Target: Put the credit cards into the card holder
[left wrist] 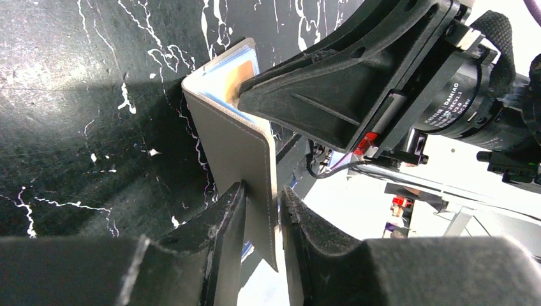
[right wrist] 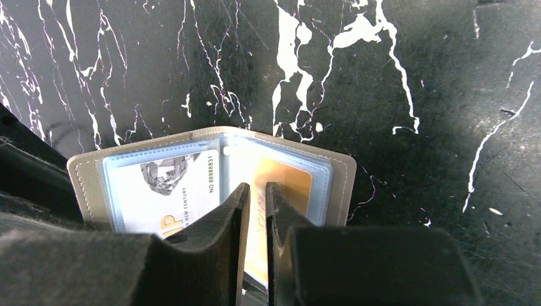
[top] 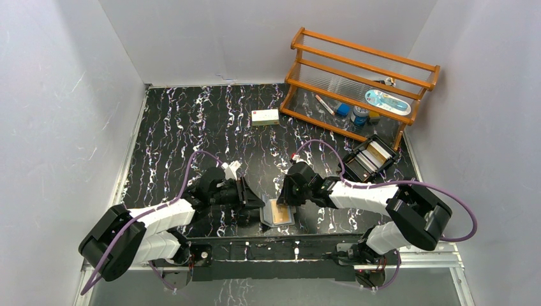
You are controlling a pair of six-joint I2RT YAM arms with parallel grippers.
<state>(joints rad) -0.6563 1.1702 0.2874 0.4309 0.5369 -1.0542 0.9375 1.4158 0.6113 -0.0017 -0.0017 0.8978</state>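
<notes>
Left end effector (left wrist: 263, 192) closing on holder (left wrist: 233, 143) flap, holds it open on table (right wrist: 415, 64). Right end effector (right wrist: 256, 189) jaws nearly together at tan card (right wrist: 290, 182) in sleeve; grip or push, I cannot tell. White card (right wrist: 166, 185) seated. Step, I judge: insertion. Next: seat tan card fully.
</notes>
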